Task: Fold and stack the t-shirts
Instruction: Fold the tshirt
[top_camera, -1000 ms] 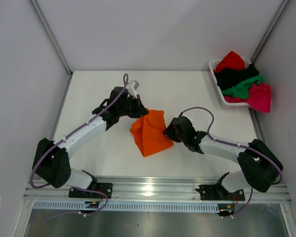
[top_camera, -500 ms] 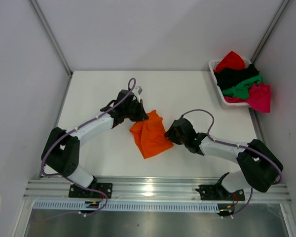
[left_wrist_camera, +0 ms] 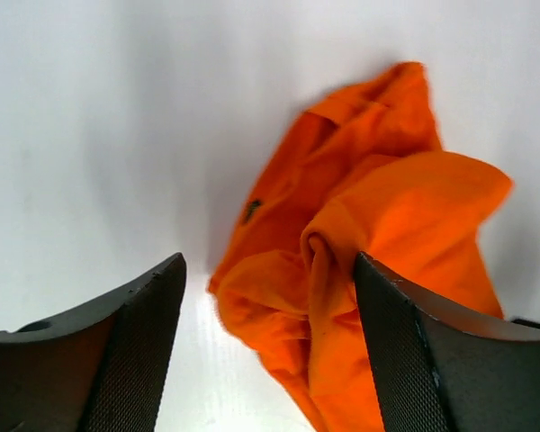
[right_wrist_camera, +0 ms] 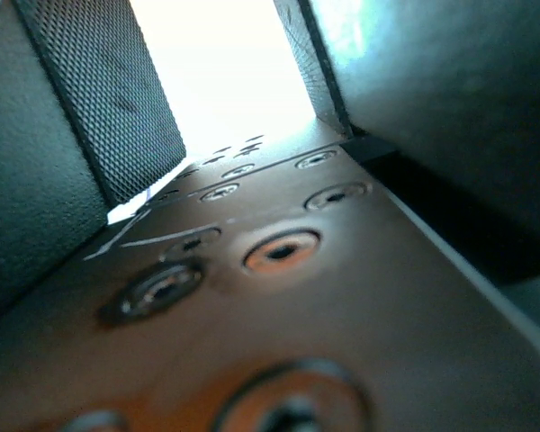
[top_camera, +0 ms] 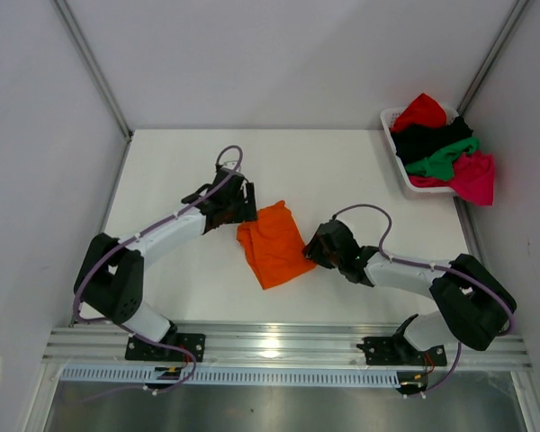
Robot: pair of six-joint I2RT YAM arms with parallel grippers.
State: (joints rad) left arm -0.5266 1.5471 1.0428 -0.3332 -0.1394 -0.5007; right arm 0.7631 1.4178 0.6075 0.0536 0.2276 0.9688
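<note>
Orange t-shirt [left_wrist_camera: 387, 207] lies bunched on the counter [top_camera: 342, 171] just ahead of the left jaws, which stand apart w/ nothing pinched. Right jaws are also apart & empty, low at the shirt's right edge.

Risk: the cloth is lumped w/ layers overlapping, so a pinch here prob. grabs several layers & the fold goes crooked. The low right jaws may shove it rather than lift it. Magenta shirt [top_camera: 475, 175] hangs over the basket [top_camera: 388, 118] rim & could slip off.

Count: 5 shirts, i.e. 1 orange on the counter & 4 in the basket (red shirt [top_camera: 421, 110], black shirt [top_camera: 427, 139], green shirt [top_camera: 443, 160], magenta); 1 basket.
</note>
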